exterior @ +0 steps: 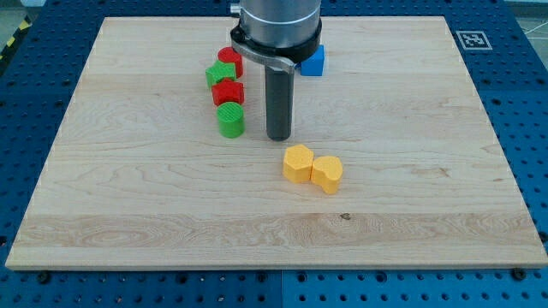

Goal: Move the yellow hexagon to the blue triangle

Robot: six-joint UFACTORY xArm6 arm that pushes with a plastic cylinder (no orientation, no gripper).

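The yellow hexagon (pixel 298 163) lies on the wooden board a little right of centre, touching a second yellow block (pixel 327 174), heart-like in shape, on its right. The blue triangle (pixel 313 61) sits near the view's top, partly hidden behind the arm's body. My tip (pixel 278 137) stands on the board just above and slightly left of the yellow hexagon, a small gap apart, and right of the green cylinder.
A column of blocks stands left of the rod: a red block (pixel 229 60) at the top, a green block (pixel 220 76), a red block (pixel 228 93), then a green cylinder (pixel 230 121). The board (pixel 128 214) rests on a blue perforated table.
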